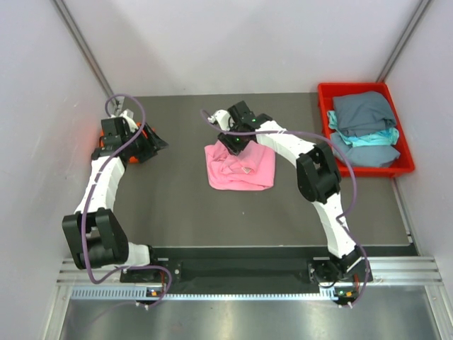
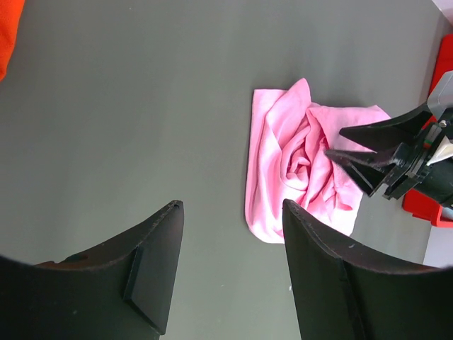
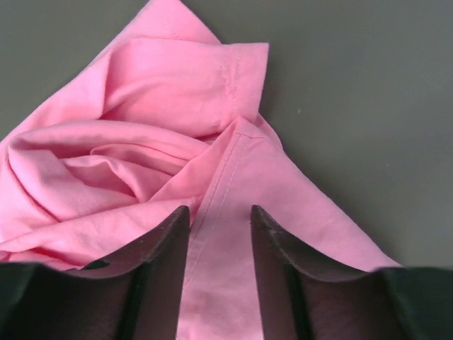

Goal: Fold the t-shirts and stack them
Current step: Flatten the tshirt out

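A crumpled light pink t-shirt (image 1: 239,168) (image 2: 297,163) (image 3: 177,142) lies in the middle of the dark table. My right gripper (image 1: 236,144) (image 2: 333,143) (image 3: 219,210) hovers over its far edge, jaws apart, with a stitched hem lying flat between the fingers and no fold pinched. My left gripper (image 1: 152,145) (image 2: 230,204) stands open at the far left over bare table. A bright orange t-shirt (image 1: 144,132) (image 2: 7,35) lies bunched under the left arm, mostly hidden by it. Grey-blue (image 1: 364,113) and teal (image 1: 368,138) t-shirts lie folded in a stack.
The folded stack sits in a red plastic tray (image 1: 325,92) at the table's far right corner. Grey walls close in on both sides and at the back. The right arm's purple cable (image 1: 311,138) arcs above the table between the pink t-shirt and the tray.
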`<state>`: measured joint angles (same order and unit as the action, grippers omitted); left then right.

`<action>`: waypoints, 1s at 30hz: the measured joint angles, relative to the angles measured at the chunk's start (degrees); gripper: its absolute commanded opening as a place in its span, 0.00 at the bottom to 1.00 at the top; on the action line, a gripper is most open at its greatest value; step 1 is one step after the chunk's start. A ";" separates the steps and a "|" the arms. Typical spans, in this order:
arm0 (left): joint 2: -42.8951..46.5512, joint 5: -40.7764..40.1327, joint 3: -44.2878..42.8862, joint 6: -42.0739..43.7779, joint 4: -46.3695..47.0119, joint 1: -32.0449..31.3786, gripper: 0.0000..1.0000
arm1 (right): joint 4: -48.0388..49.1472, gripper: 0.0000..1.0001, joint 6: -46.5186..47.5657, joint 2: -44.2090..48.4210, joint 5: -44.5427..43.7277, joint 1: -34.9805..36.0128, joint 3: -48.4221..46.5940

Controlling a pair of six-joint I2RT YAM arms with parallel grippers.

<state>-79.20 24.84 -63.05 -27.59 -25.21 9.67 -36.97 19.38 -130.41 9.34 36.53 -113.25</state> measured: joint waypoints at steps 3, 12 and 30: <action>0.00 0.00 0.00 0.00 0.00 0.00 0.63 | 0.15 0.21 0.50 -0.09 -1.01 0.00 -0.11; -0.02 0.09 0.00 -0.42 0.09 0.00 0.63 | 0.52 0.00 1.64 -0.02 -4.42 -0.02 -0.11; -17.66 1.27 -9.11 -1.01 2.21 -13.14 0.65 | 2.34 0.00 8.24 29.35 -4.83 0.24 -11.96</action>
<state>-96.86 26.11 -72.16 -28.60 -23.00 -3.46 -34.63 27.62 -101.06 4.51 36.77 -125.21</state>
